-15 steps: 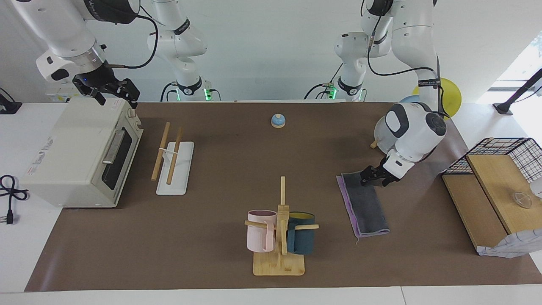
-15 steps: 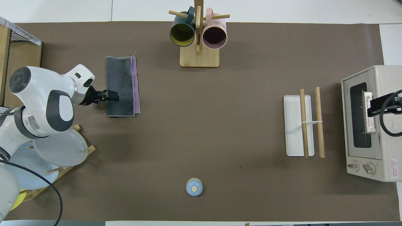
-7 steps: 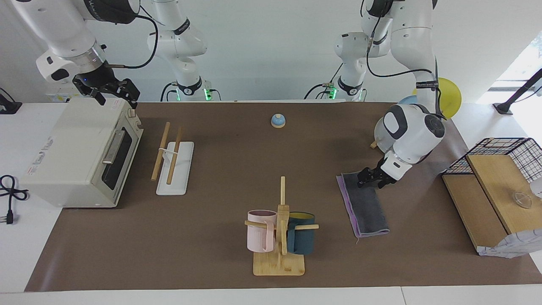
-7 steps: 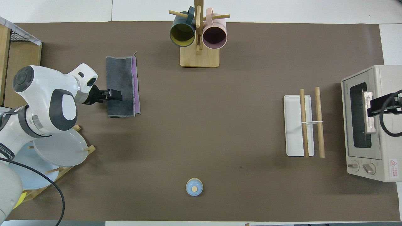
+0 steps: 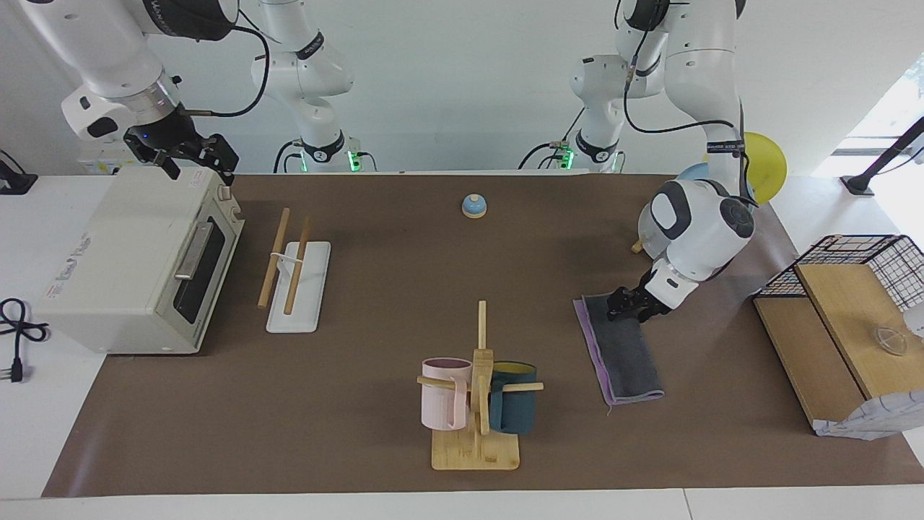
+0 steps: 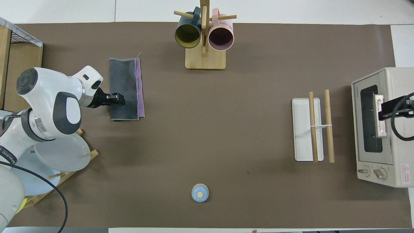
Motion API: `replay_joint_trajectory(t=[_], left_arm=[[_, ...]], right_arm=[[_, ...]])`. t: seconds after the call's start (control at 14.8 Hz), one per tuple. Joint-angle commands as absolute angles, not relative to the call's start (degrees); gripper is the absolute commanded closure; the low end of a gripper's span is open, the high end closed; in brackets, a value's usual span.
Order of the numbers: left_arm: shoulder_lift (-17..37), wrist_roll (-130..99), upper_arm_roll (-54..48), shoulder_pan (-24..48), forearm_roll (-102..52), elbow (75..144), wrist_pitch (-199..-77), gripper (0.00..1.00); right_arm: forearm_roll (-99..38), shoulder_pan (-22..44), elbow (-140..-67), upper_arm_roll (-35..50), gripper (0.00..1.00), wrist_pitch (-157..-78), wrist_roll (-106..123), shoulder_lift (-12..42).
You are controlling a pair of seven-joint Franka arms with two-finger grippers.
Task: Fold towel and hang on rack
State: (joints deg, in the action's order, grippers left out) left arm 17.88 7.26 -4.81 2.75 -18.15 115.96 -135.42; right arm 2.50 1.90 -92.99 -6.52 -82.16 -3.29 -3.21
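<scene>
At the folded towel's [image 5: 619, 348] edge toward the left arm's end, the left gripper [image 5: 622, 310] is low; whether its jaws pinch cloth, I cannot tell. The towel's long axis runs away from the robots. Over the toaster oven [image 5: 137, 260], the right gripper [image 5: 193, 160] waits, jaws apart, beside the rack [image 5: 292, 269].

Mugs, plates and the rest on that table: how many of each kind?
Mugs: 2, pink mug and dark blue mug
Plates: at least 2
Towel: 1
Racks: 3
Toaster oven: 1
Bell: 1
Total: at least 10
</scene>
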Motion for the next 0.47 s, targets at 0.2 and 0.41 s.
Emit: replay_joint_trajectory(t=[0.2, 0.41], left_arm=[[18.54, 8.53, -4.48, 3.16, -19.34, 115.93, -135.97, 0.6], [18.54, 8.53, -4.48, 3.16, -19.34, 115.93, -136.05, 0.76]], right_arm=[[2.55, 1.32, -93.52, -6.15, 0.0, -81.65, -2.11, -3.78], [2.55, 1.32, -93.43, -6.15, 0.0, -81.65, -2.02, -3.78]])
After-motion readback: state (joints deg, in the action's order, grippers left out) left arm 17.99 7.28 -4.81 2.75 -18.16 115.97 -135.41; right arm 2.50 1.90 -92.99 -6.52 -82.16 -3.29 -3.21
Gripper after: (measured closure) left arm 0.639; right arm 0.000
